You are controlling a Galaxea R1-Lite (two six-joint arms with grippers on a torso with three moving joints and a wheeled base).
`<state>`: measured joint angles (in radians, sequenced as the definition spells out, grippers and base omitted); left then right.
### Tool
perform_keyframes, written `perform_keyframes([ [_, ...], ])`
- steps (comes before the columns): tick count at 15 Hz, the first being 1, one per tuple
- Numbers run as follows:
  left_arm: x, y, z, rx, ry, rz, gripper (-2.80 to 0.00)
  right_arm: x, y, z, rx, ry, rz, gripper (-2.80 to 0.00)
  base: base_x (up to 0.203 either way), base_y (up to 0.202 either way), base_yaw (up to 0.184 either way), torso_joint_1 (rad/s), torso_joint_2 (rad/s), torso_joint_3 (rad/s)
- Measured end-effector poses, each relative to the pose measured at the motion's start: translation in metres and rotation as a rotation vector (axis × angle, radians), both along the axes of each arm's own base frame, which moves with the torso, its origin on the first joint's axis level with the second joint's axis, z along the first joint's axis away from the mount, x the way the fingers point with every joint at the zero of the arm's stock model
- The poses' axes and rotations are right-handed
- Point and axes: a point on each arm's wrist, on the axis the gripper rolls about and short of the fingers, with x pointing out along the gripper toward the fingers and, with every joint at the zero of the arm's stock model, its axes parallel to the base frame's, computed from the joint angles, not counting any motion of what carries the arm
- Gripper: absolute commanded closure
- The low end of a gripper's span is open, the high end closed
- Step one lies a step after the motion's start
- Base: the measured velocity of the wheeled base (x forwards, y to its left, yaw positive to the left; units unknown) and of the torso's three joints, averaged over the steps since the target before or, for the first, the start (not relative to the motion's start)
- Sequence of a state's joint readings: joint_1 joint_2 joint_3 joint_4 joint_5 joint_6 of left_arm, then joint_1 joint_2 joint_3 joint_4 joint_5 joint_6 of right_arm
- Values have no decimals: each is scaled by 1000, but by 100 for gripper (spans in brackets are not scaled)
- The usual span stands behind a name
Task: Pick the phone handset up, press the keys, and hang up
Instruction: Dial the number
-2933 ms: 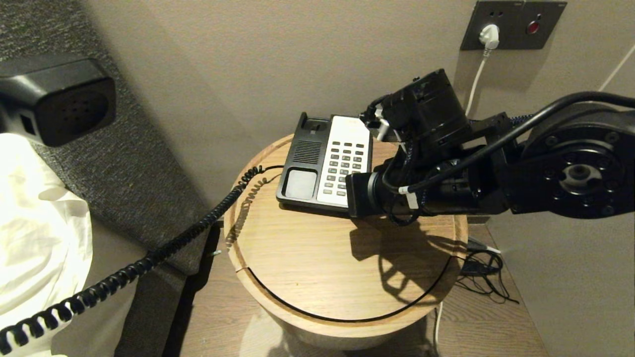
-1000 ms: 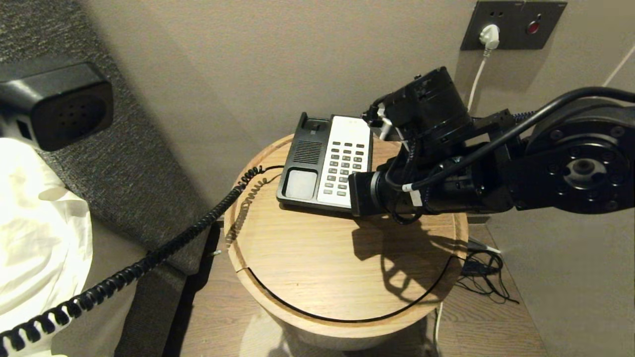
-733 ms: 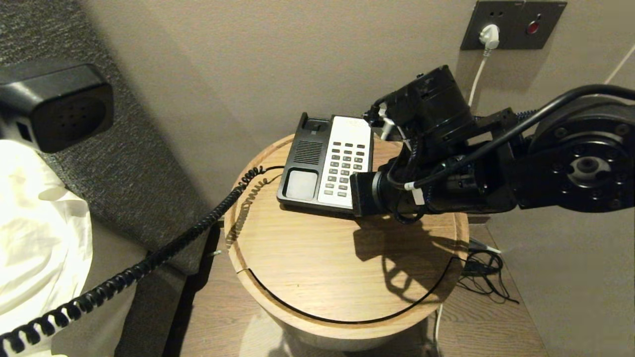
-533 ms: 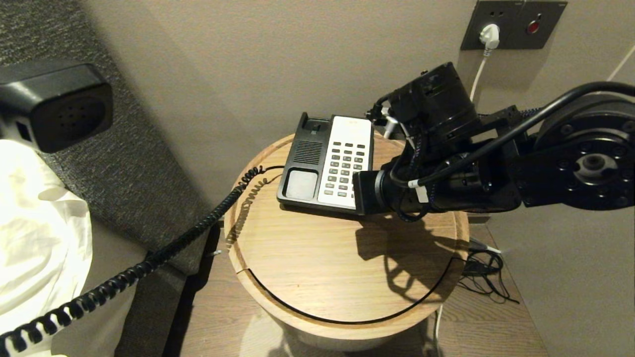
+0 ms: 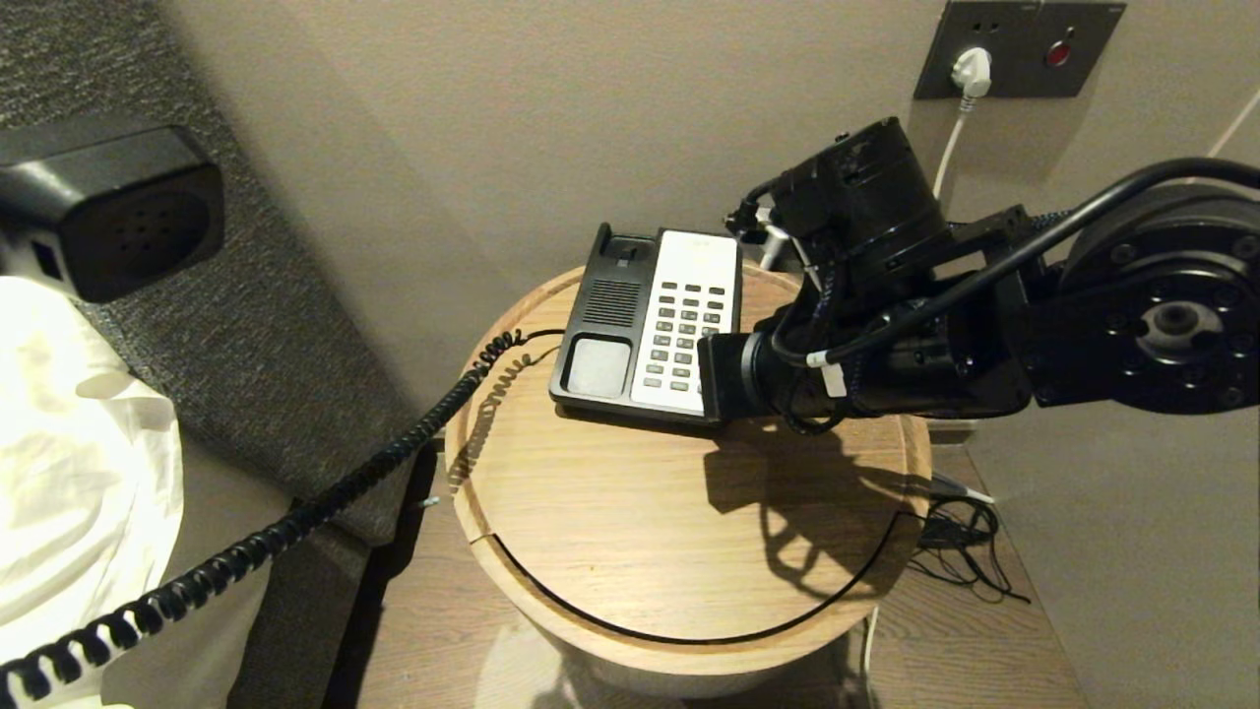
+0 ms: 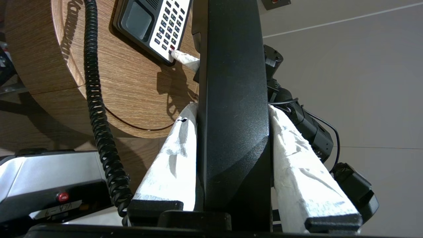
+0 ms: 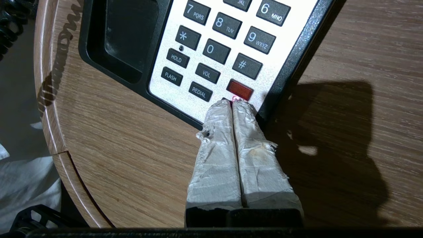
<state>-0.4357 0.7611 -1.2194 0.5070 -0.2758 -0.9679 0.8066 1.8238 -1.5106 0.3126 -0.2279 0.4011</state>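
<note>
Right wrist view gives you the clearest read: the right gripper point(image 7: 233, 101) has its two taped fingers pressed together, nothing between them, tips resting at the near edge of the phone base point(image 7: 290, 62) just below the red key point(image 7: 240, 90), which sits under the # key. The tips lie close to the base's black side rim; beyond that rim you have bare wood of the round table point(image 7: 347, 132).

Head view: the right arm reaches in from the right and covers the near right corner of the phone base point(image 5: 610, 305). The base sits toward the back of the round table point(image 5: 610, 551), close to the wall. You have open tabletop in front of the base up to the near rim. A wall socket plate point(image 5: 1019, 49) with a white plug is mounted above and behind the arm.

Left wrist view: the left gripper point(image 6: 233, 132) clamps the phone handset point(image 6: 231, 82) across its width, one taped finger on each side. In the head view the phone handset point(image 5: 128, 222) is held up at the far left, well away from the table, above white fabric point(image 5: 69, 473). The coiled cord point(image 5: 325, 502) runs from the lower left up to the table's left edge, hanging free over the floor.
</note>
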Motion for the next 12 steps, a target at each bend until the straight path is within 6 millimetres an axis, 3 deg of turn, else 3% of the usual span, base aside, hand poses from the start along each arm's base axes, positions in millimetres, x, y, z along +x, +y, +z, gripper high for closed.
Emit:
perform_keyframes([
  [12,0,0,-1,1,1,0,0,1,1,-3,-12,6,4,0,0,0,0,0,0,0],
])
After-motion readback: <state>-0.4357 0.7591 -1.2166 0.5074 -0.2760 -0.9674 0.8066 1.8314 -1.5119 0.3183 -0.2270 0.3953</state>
